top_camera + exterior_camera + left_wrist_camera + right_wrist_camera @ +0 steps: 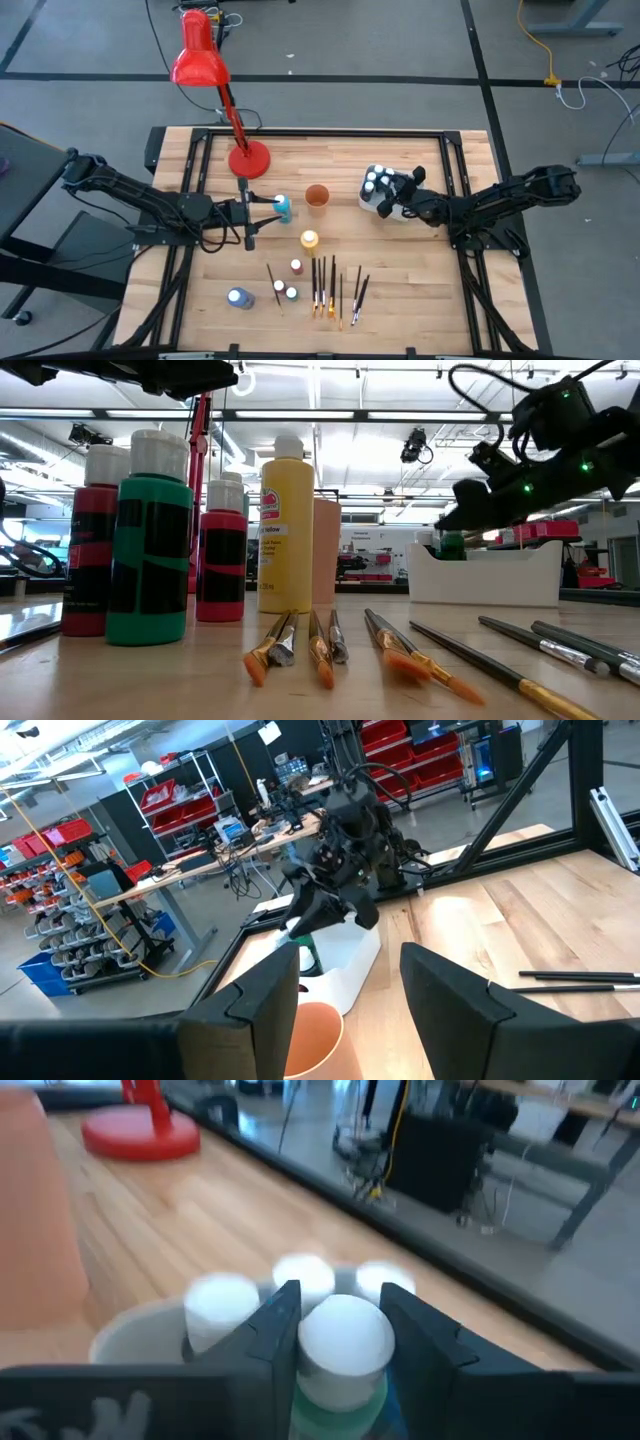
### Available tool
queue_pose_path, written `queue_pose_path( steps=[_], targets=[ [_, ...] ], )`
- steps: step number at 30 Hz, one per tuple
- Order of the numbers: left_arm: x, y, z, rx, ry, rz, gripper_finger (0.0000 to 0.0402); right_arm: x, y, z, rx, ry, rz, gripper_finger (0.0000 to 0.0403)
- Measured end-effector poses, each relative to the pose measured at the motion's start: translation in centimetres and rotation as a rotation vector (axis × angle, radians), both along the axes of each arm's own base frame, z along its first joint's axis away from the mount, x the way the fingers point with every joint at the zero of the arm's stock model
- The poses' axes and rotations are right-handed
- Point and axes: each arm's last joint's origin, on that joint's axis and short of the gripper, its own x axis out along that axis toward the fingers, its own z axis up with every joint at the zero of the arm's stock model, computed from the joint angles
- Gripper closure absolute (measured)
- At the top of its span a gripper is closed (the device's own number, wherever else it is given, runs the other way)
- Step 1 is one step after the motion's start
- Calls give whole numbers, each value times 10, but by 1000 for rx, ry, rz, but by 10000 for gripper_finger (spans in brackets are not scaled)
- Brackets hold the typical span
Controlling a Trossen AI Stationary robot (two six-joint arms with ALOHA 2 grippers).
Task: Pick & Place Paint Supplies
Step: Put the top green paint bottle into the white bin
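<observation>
My right gripper [395,198] hangs over the white tub [372,200] at the table's far right, shut on a green paint bottle with a white cap [345,1340]. Four more white-capped bottles [303,1272] stand in the tub. My left gripper [350,990] hovers open at the middle left with nothing between its fingers; a blue bottle [282,207] shows by its fingertips in the high view. A yellow bottle [309,240], red bottles [296,266], a white-capped blue one [239,297] and several paintbrushes [325,285] rest on the table near the front. My right gripper pinches the green bottle by its white cap [308,1342], one finger [280,1330] on each side. The fingers come from the table's right, slanting slightly down. The bottle stays upright, and its green body [452,545] reaches down inside the tub; whether it stands on the tub's floor is hidden.
An orange cup [317,196] stands between the two grippers. A red desk lamp [248,160] has its base at the far middle left. Black frame rails [470,150] run along the table's edges. The yellow bottle stands between the cup and the brushes.
</observation>
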Motion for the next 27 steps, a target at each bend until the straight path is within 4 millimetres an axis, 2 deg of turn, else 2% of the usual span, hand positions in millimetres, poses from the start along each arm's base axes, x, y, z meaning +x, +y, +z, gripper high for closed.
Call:
queue_pose_path(
  steps=[4,10,19,27],
  targets=[
    [0,0,0,0,0,0,217,1,-1,6,-49,-23,8,259],
    [0,0,0,0,0,0,217,0,-4,3,-6,-30,-16,285],
    [0,0,0,0,0,0,217,0,-11,3,23,-40,7,267],
    [0,0,0,10,2,0,217,0,-14,2,44,-47,47,286]
  ],
)
